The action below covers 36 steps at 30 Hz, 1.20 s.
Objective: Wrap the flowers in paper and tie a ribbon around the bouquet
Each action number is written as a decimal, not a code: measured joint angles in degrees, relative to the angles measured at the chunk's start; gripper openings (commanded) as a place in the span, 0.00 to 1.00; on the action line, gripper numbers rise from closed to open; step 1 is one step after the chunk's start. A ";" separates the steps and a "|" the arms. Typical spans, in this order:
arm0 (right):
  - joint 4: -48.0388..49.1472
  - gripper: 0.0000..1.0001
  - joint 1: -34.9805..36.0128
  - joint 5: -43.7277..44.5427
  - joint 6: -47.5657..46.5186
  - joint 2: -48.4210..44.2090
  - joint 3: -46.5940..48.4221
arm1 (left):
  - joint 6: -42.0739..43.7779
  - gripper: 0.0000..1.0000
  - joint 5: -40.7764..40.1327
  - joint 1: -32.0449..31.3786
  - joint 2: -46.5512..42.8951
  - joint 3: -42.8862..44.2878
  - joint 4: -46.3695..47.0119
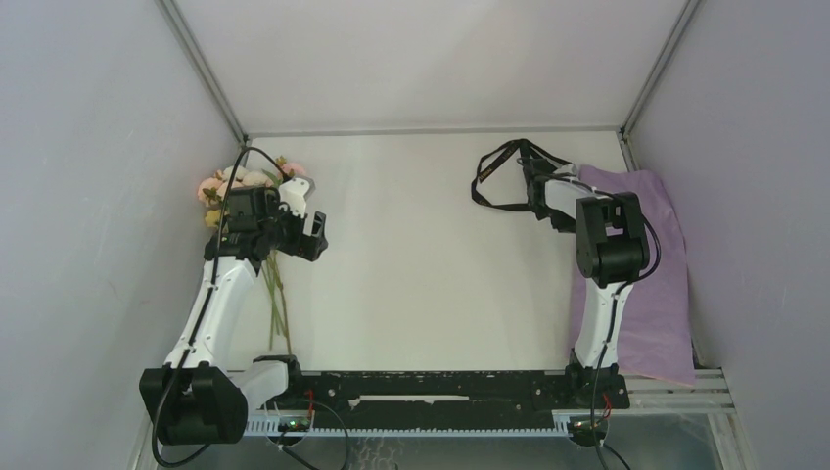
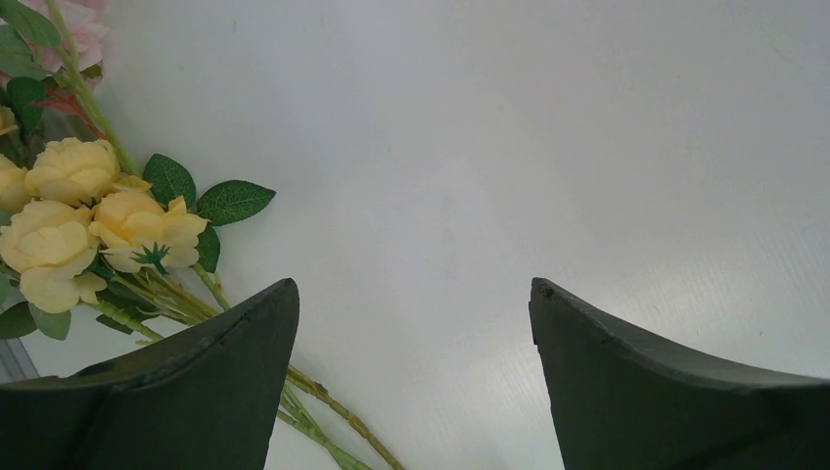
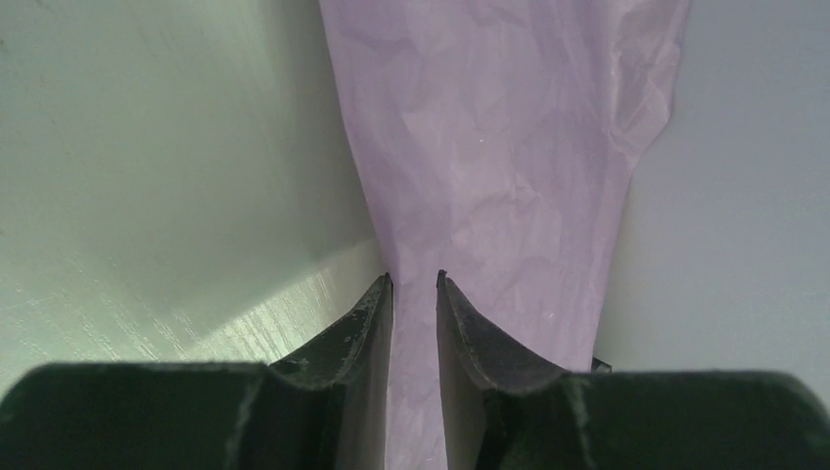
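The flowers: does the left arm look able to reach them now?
Probably yes. The left gripper hangs open right beside the flowers, whose stems run partly under it; nothing stands between them.

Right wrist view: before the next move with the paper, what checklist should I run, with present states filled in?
1. Paper inside the right pincer: ok, the lilac sheet runs into its narrow gap.
2. Grip firm on the paper: cannot tell, a slit shows between the tips.
3. Left pincer open and empty: ok.
4. Flowers apart from the paper: ok, they lie far left, the paper far right.
5. Ribbon free of the right pincer: cannot tell, its loop lies close beside it in the top view.
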 measured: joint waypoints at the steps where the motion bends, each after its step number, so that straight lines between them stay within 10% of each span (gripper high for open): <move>1: 0.00 0.24 -0.02 -0.02 -0.13 0.13 0.00 | 0.00 0.92 0.02 0.00 0.00 0.00 0.02; 3: 0.00 0.00 -0.11 -0.13 -0.44 0.50 0.00 | 0.00 0.92 0.11 0.00 0.00 0.00 0.02; 12: -0.50 0.00 -1.55 -3.19 -0.15 -2.75 -0.72 | -0.04 0.92 0.13 -0.02 0.46 0.00 0.00; 23: 5.60 0.00 0.44 -6.84 1.16 -45.00 0.22 | -0.44 0.92 0.48 -0.07 0.98 0.00 -0.09; 29: 12.50 0.00 16.04 -4.37 -0.35 -53.29 1.86 | -0.59 0.92 1.11 -0.11 0.98 0.90 -0.24; 36: 20.83 0.00 36.26 -7.85 0.74 -34.93 10.69 | -0.57 0.92 0.15 -0.09 0.98 2.40 -0.85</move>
